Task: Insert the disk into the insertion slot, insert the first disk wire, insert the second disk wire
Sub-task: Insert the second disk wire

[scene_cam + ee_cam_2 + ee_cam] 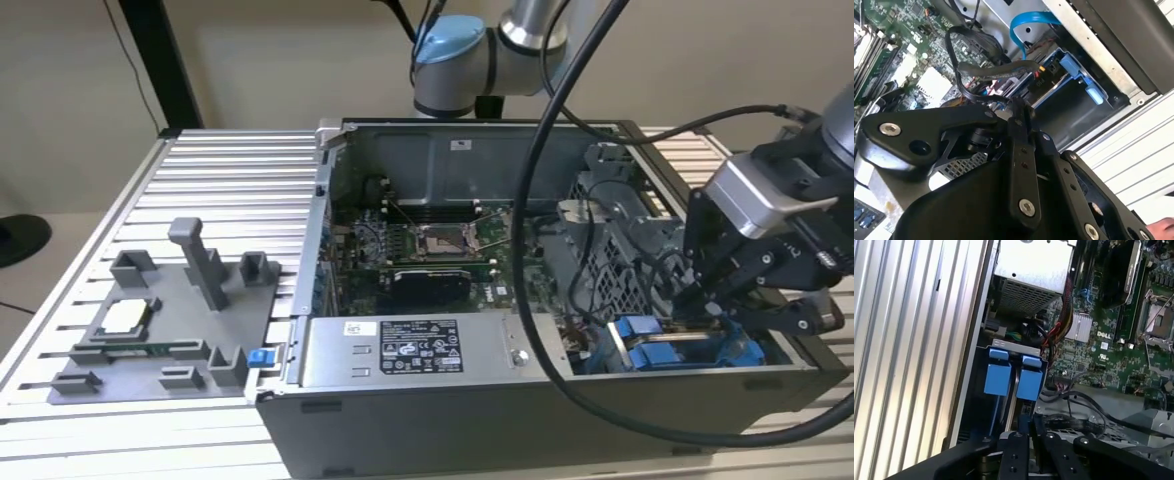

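The disk's bright blue carrier [654, 345] sits down in the insertion slot [754, 378], at the case corner on the exterior view's right. In the first wrist view its two blue tabs [1014, 377] lie side by side inside the grey bay [1014, 344]. My gripper [707, 318] hovers just above that bay, fingers [1019, 452] drawn close together, and a small dark piece at the tips is not clear. In the second wrist view the gripper [1016, 107] is beside a black wire bundle [999, 70] ending in a black connector [1043, 75] at the bay. A flat blue wire [1029, 22] loops behind.
A wide grey metal box with a sticker [400, 352] lies along the case front. The motherboard [427, 245] fills the case floor. A grey fixture plate [160, 320] rests on the ribbed metal table [200, 170]. A person's fingertip [1164, 229] shows at the picture's edge.
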### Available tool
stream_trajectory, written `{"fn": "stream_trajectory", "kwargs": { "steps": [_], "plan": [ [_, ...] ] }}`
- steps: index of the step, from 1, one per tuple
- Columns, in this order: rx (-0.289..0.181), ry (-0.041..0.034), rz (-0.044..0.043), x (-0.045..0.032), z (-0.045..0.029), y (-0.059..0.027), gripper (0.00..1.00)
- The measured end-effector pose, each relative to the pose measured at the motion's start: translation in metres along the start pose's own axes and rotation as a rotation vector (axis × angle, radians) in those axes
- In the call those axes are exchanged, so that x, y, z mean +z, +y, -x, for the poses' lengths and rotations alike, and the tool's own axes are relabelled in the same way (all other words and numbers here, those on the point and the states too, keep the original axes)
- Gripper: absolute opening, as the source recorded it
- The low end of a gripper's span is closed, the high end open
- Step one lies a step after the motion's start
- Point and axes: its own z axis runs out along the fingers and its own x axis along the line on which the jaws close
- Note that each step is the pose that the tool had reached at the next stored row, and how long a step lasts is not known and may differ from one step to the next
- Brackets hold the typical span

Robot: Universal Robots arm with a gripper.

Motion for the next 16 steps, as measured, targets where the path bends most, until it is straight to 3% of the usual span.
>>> {"fn": "stream_trajectory", "kwargs": {
  "steps": [7, 16],
  "plan": [
    [0.073, -0.0008, -0.0196, 0.0023, -0.0003, -0.0001, 0.0],
    [0.11, 0.0029, -0.0272, 0.0032, 0.0014, -0.0005, 0.0]
  ]
}}
